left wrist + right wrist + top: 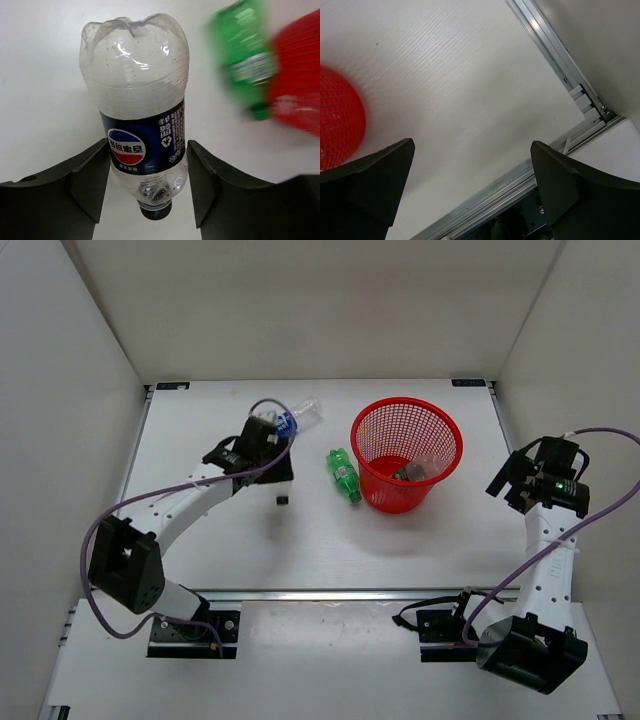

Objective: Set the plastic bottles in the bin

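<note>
At the right of the overhead view, the right claw [472, 150] hangs over the tabletop [300, 550], jaws wide apart with nothing between them. Farther left, mid-frame, the green bottle [345, 476] lies on its side just left of the red bin [398, 502]. The bin holds at least one clear bottle [418, 470]; how many I cannot tell. Farthest, upper left, the left claw [148, 145] is clamped on the blue-label bottle [135, 90]. By my reading, these two bottles and another blue-label one behind the left claw remain to be binned.
</note>
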Robot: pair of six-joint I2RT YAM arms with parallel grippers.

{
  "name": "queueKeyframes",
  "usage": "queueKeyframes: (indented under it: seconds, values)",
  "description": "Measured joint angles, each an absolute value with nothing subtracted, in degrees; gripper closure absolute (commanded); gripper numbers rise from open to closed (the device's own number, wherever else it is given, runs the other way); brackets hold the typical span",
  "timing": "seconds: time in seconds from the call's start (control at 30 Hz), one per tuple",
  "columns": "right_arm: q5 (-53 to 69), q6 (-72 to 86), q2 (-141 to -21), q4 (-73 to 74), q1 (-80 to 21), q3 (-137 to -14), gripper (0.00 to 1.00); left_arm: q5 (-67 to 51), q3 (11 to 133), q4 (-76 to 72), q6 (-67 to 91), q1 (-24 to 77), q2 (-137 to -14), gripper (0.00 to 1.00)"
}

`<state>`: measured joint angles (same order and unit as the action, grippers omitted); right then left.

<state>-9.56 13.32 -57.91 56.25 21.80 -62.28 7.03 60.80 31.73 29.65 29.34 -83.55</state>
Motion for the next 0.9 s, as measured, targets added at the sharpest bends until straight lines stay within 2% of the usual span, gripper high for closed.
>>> queueKeyframes:
  seconds: [0.13, 0.23, 0.27, 0.4, 0.43, 0.47, 0.5, 0.57, 0.67, 0.9]
  values:
    - [-8.05, 13.39, -56.8, 55.53, 21.26, -60.77, 0.01, 4.29, 75.09, 26.98, 27.64, 33.93, -83.66, 0.55]
    - [-5.76, 13.56, -55.61, 54.33, 20.32, -59.4, 0.0, -2.2, 83.5, 19.27, 27.03, 36.86, -85.41, 0.55]
    - [-4.89, 13.65, -55.22, 53.98, 19.99, -58.96, 0.01, -4.12, 86.72, 17.72, 27.03, 37.82, -87.13, 0.51]
    - [-3.16, 14.02, -54.48, 53.41, 19.16, -58.15, 0.01, -7.25, 105.19, 15.0, 25.19, 42.35, -100.51, 0.47]
    - [-2.92, 14.06, -54.39, 53.3, 19.16, -58.15, 0.01, -7.6, 110.61, 15.29, 24.58, 43.46, -104.88, 0.38]
    - [-2.92, 14.22, -54.24, 53.19, 19.14, -58.15, 0.0, -7.92, 116.01, 16.58, 24.1, 44.45, -109.08, 0.15]
    - [-2.96, 14.41, -54.08, 53.12, 19.07, -58.15, 0.01, -8.16, 121.97, 18.63, 23.59, 45.23, -113.73, 0.01]
    - [-3.33, 14.39, -53.63, 53.17, 18.81, -58.17, 0.01, -8.84, 129.47, 21.58, 23.46, 46.54, -120.84, 0.01]
    - [-4.67, 14.37, -53.54, 53.8, 18.48, -59.02, 0.01, -10.35, 129.62, 25.65, 24.01, 46.78, -124.14, 0.01]
    - [-8.82, 12.4, -55.42, 56.21, 15.59, -68.1, 0.01, -7.81, 124.79, 31.35, 22.15, 46.09, -119.02, 0.01]
